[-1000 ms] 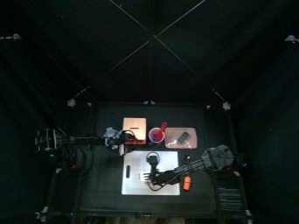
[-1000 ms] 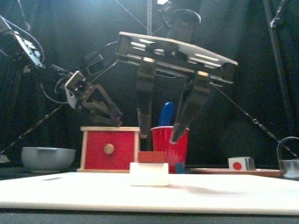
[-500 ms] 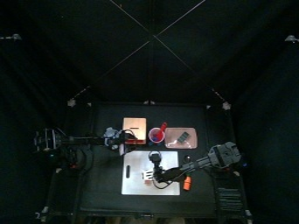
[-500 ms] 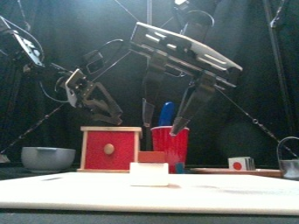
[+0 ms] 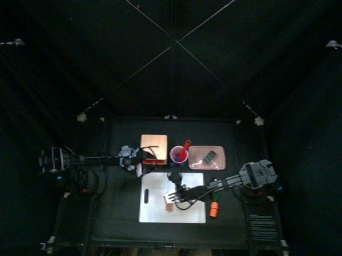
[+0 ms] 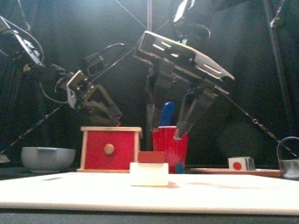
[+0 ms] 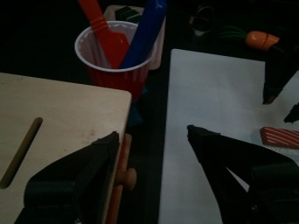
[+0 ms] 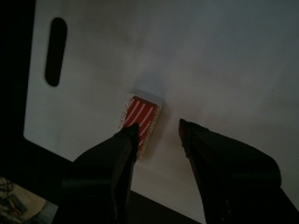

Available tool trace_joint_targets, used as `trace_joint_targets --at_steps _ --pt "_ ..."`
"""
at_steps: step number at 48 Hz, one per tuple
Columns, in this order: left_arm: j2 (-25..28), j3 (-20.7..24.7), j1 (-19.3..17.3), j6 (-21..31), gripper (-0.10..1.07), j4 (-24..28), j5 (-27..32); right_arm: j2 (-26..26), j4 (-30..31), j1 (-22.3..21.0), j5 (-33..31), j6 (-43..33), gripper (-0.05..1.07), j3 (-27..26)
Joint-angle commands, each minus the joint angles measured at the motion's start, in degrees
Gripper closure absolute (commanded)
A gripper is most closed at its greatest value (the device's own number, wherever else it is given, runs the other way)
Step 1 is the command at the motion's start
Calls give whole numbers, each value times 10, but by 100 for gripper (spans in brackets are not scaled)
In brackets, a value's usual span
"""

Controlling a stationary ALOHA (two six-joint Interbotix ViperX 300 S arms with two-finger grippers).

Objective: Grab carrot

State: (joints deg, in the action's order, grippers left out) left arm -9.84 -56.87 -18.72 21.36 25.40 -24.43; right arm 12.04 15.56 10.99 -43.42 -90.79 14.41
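The carrot [image 5: 211,209], a small bright orange piece, lies just off the right edge of the white mat [image 5: 158,212]; it also shows in the left wrist view [image 7: 261,38]. My right gripper [image 5: 173,197] is open over the middle of the mat, left of the carrot and apart from it. In the right wrist view [image 8: 158,129] its left jaw is over a red-striped piece [image 8: 142,113], not the carrot. In the front view it [image 6: 167,133] hangs above the mat. My left gripper [image 5: 138,160] rests open at the mat's back left.
A red cup [image 7: 114,57] with a red and a blue utensil stands behind the mat. A red box [image 6: 110,147] and a grey bowl [image 6: 47,157] are at the left. A wooden tray [image 5: 209,157] with small things is at the back right.
My right gripper has moved only a little, still near the red-striped piece, tilting as it went. The carrot and the left arm have not moved.
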Motion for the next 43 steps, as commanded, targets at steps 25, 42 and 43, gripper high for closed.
trace_joint_targets --at_steps 25,42,43 --pt "-11 17 -1 0 1 -40 26 -108 -40 -70 92 162 23 69" --pt "-11 18 -2 0 1 -56 28 -110 -149 -105 84 356 23 51" --pt "-11 18 -1 0 1 -56 28 -111 -154 -105 83 367 23 49"
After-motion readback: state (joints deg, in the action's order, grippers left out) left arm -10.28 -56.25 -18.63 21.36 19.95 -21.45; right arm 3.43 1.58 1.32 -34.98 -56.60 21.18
